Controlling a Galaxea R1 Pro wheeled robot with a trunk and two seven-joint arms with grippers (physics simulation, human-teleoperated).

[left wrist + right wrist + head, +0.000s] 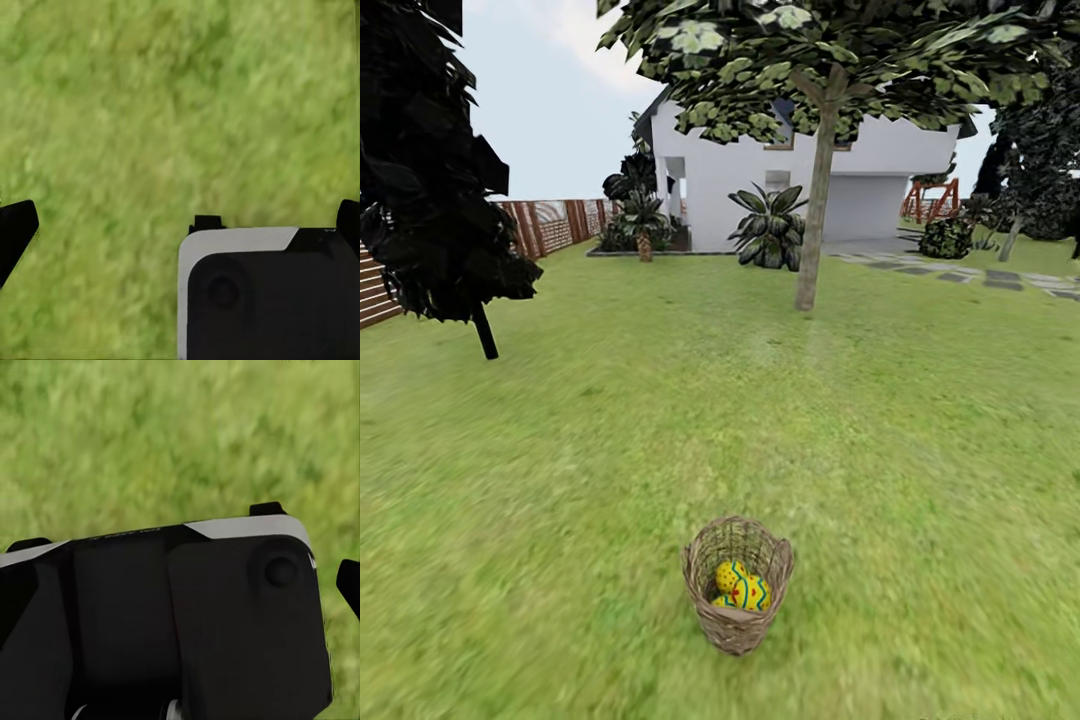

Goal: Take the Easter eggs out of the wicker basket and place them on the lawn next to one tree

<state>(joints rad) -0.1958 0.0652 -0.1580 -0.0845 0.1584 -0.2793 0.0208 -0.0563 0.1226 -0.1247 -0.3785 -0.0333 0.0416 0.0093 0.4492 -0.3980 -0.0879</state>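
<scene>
**A:** ok head cam first. The wicker basket (pixel 738 583) is standing upright on the lawn (pixel 560 470), low and about centre in that view. I can see Easter eggs (pixel 744 590) inside it: yellow, red dots, blue zigzag. Two are clear, and a sliver of yellow under them could be another one, can't tell.

**B:** and the tree?

**A:** The tree (pixel 817 195) with the thick grey-brown trunk is straight behind the basket, well apart from it, with open grass between them. The white house (pixel 800 190) sits behind that. There's a dark cone-shaped tree (pixel 435 190) over by the slat fence (pixel 550 225), and grey paving stones (pixel 960 272) run along the far right edge of the grass.

**B:** left wrist cam?

**A:** Blurry grass mostly. A black-and-white housing (pixel 270 292) takes up one corner. The left gripper (pixel 180 225) has black fingertips (pixel 15 229) poking in at opposite edges, so it's spread wide, nothing between them.

**B:** right wrist?

**A:** Grass again, plus a big dark housing (pixel 172 622) blocking most of it. The right gripper (pixel 180 585) shows one black tip at the edge, and the other side is lost against the housing. Can't tell if that claw is apart or together.
</scene>
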